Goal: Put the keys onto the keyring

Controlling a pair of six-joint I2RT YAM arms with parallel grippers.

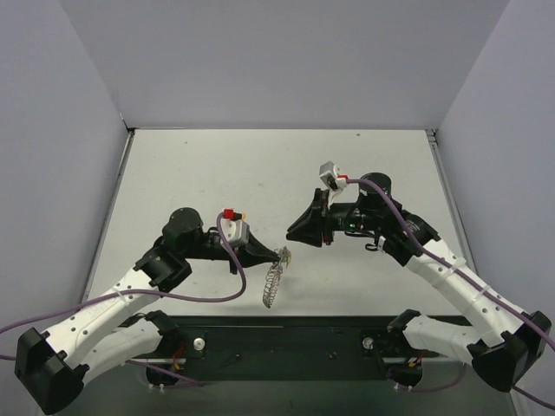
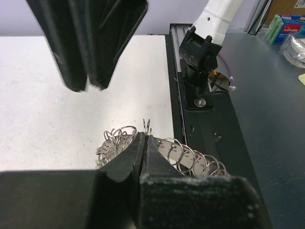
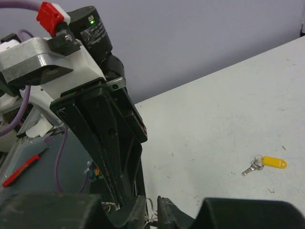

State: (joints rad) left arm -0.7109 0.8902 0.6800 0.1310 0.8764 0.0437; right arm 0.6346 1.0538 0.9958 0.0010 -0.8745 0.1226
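The keyring, a floppy silvery coil of wire loops, hangs from my left gripper above the table's near middle. In the left wrist view the left gripper is shut on the coil's top, and the loops spread to both sides. My right gripper faces it from the right, a little apart, with its jaws a narrow gap open and empty. One key with a yellow head lies flat on the table beyond the left arm. Another yellow-headed key is in view at the coil's top, by the left gripper's tips.
The black base rail runs along the near edge under the hanging coil, and the right arm's base is bolted on it. Grey walls close the table's left, far and right sides. Purple cables loop off both wrists.
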